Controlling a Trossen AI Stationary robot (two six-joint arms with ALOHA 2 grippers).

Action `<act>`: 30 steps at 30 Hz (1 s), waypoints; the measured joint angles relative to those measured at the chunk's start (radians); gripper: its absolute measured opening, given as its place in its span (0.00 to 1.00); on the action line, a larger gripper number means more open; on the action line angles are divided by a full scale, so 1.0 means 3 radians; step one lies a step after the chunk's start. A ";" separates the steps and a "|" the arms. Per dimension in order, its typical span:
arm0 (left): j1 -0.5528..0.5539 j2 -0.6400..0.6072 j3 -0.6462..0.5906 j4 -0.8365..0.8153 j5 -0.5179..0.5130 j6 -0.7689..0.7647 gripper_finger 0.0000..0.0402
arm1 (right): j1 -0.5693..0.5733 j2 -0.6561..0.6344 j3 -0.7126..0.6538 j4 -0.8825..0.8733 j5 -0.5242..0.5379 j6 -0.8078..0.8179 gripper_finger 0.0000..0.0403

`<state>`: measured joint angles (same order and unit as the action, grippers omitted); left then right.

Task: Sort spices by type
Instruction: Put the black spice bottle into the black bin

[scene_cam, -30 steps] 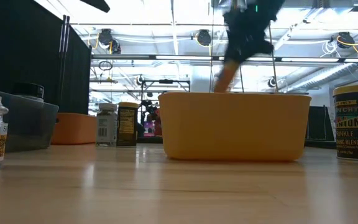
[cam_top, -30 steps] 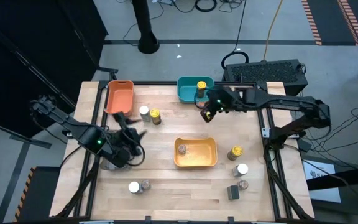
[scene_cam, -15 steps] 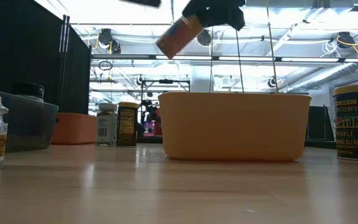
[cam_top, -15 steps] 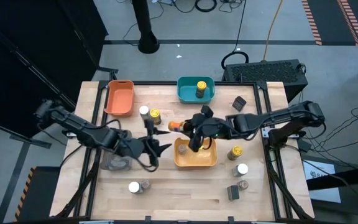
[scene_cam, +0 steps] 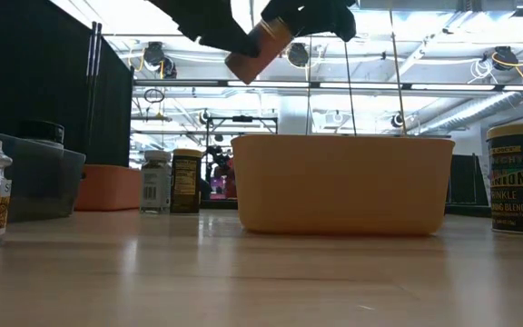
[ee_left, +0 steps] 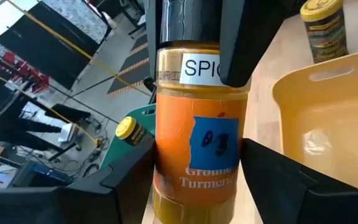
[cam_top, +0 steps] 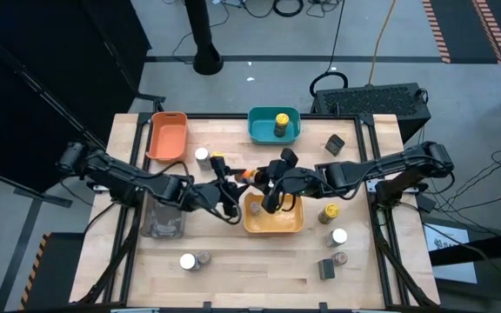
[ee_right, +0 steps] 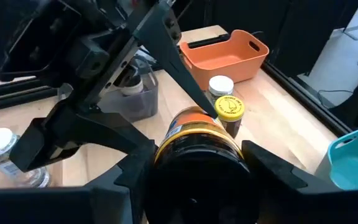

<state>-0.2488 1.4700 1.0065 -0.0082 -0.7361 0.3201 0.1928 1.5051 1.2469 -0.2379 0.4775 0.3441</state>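
Turmeric jar (cam_top: 245,176) held in the air between right gripper (cam_top: 259,178) and left gripper (cam_top: 230,184), above the table (cam_top: 259,261), just beside the far-left corner of the centre bin (cam_top: 273,228). Left fingers straddle the jar without clear contact. Two jars (cam_top: 209,159) stand behind, near the far-left bin (cam_top: 165,137). One jar sits in the far-centre bin (cam_top: 262,130).

Even, bright overhead lighting across the table (cam_top: 233,261) in the high view; soft short shadows beside bins. Strong backlight from ceiling lamps (scene_cam: 298,54) in the low view, washing out the upper room and silhouetting the arms. Foreground tabletop blurred there. Turmeric jar (ee_left: 201,124) sharp in the left wrist view, background soft. Edges mildly distorted.
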 joint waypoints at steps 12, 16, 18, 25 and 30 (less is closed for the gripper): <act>0.0082 0.0007 -0.0003 0.0047 0.0244 0.0032 0.70 | 0.0044 0.0031 0.0015 0.0273 -0.0067 -0.0029 0.45; 0.0087 0.0006 -0.0003 0.0058 0.0342 0.0035 0.65 | 0.0048 0.0027 0.0015 0.0175 -0.0070 -0.0001 0.47; 0.0090 0.0006 -0.0003 0.0029 0.0349 0.0036 0.59 | 0.0048 0.0028 0.0014 0.0159 -0.0066 -0.0034 0.52; 0.0090 0.0005 -0.0003 -0.0016 0.0352 0.0086 0.37 | 0.0066 -0.0045 0.0014 0.0158 -0.0041 -0.0163 0.67; 0.0092 0.0004 -0.0003 -0.0015 0.0397 0.0061 0.37 | 0.0087 -0.0135 0.0008 0.0106 -0.0038 -0.0296 0.68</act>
<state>-0.2211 1.4712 1.0058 -0.0126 -0.6171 0.3383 0.2188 1.4646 1.2491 -0.2060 0.4660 0.2553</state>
